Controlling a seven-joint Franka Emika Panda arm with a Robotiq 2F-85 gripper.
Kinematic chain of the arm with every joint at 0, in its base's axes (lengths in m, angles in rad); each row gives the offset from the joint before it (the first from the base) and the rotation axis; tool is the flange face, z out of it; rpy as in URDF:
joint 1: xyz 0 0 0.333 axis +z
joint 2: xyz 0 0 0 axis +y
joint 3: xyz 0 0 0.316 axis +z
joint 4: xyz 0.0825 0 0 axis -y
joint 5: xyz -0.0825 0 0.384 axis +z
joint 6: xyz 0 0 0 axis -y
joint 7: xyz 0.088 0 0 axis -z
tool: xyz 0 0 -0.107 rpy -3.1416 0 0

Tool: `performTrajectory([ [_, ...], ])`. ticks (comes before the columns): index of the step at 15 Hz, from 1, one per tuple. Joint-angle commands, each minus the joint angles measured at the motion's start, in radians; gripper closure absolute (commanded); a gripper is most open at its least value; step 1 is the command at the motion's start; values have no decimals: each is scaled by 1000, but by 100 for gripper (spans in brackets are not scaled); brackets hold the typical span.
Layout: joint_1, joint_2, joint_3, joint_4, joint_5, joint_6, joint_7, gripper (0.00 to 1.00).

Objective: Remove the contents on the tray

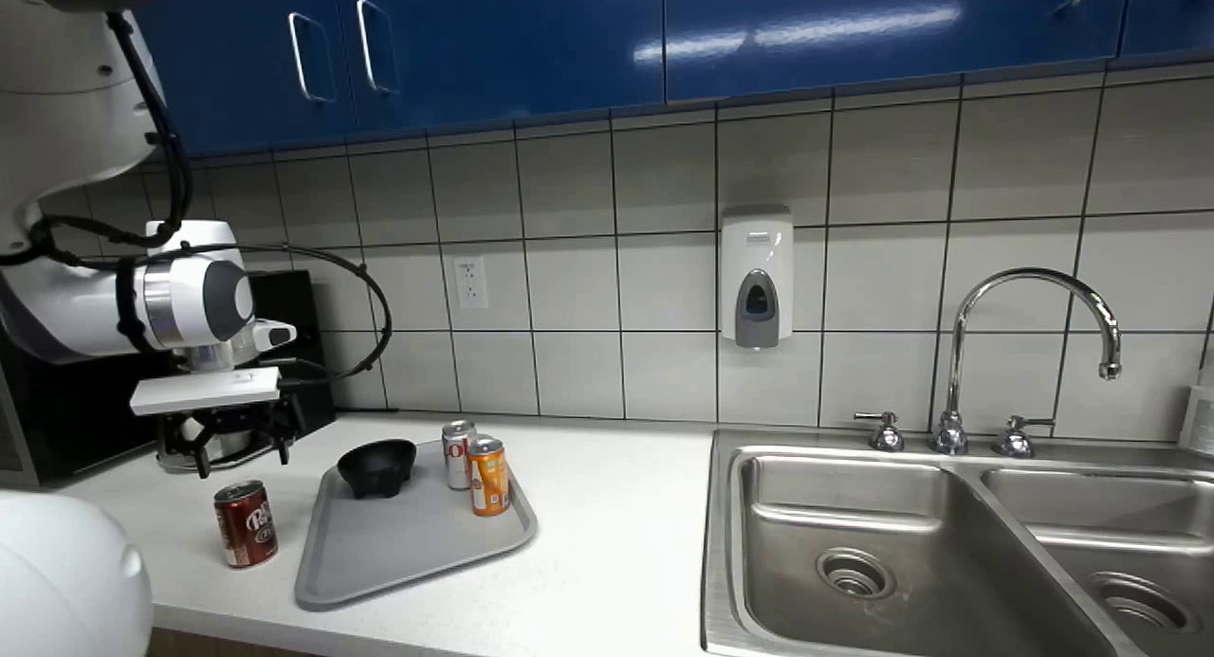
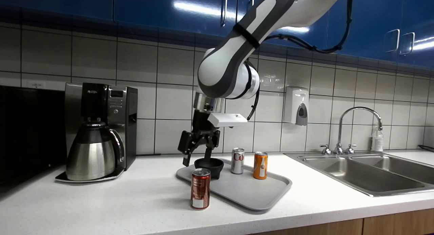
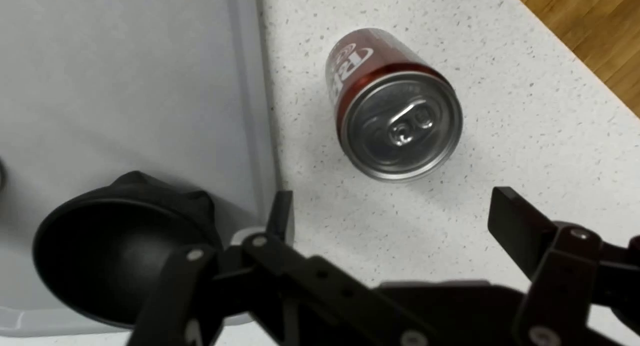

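Upright on the counter, just off the tray's edge, stands a dark red can (image 1: 246,524) (image 2: 200,189) (image 3: 395,111). The flat grey tray (image 1: 398,557) (image 2: 251,193) (image 3: 150,86) bears the silver-white can (image 1: 458,455) (image 2: 237,161) and the orange can (image 1: 489,477) (image 2: 260,165), both upright. My gripper (image 1: 243,465) (image 2: 197,160) (image 3: 394,193) is above the counter near the red can, fingers wide apart with only bare counter showing between them. In the wrist view the red can lies beyond the fingertips, touched by neither.
A black bowl (image 1: 377,465) (image 2: 210,164) (image 3: 115,256) sits on the tray, close to one finger in the wrist view. A coffee maker (image 2: 101,126) stands at the back. The steel sink (image 1: 854,543) is set into the counter, whose front edge runs near the red can.
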Motion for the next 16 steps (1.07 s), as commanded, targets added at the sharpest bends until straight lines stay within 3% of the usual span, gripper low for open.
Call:
performTrajectory([
  [1, -40, -95, -3, -73, 16, 44, -6, 0],
  [8, -126, -202, -59, -156, 36, 76, -34, 0],
  [16, -178, -194, -138, -144, -32, 64, 12, 0],
])
